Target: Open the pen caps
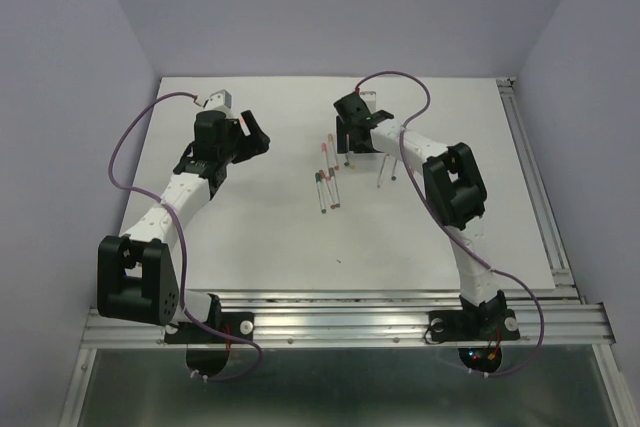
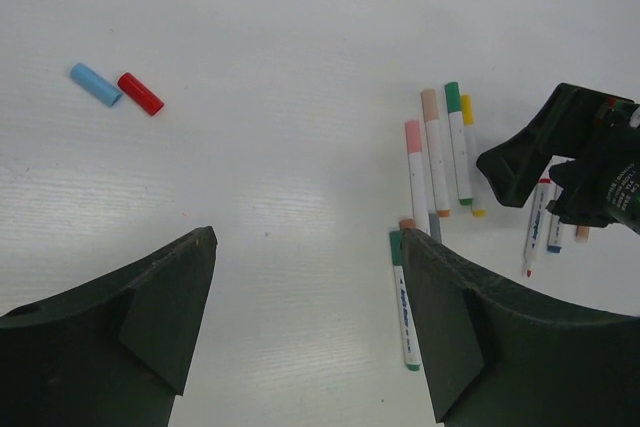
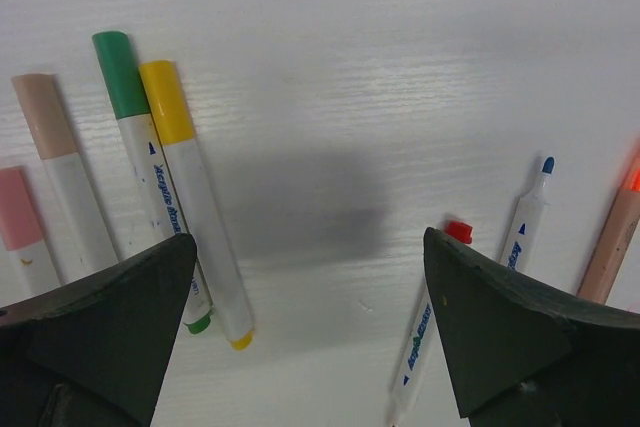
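Right gripper [image 3: 308, 242]: jaws wide, nothing held, hovering over bare table [image 3: 330, 37]. Just outside one finger lies the yellow-capped pen [image 3: 195, 207], touching the green-capped pen [image 3: 135, 137]; the beige-capped pen [image 3: 60, 157] and pink-capped pen [image 3: 20, 232] are further out that side. Outside the other finger are the red-tip pen [image 3: 418, 332], blue-tip pen [image 3: 525, 222] and orange-tip pen [image 3: 615, 237], caps off. Left gripper [image 2: 305, 237]: also wide, empty. The loose blue cap [image 2: 95, 84] and red cap [image 2: 140, 93] are well beyond its finger.

Likely step: take a capped pen. Shift toward the yellow one and clamp the barrel, not the cap. Mind the green neighbour. The left gripper pulls the cap straight along the barrel.
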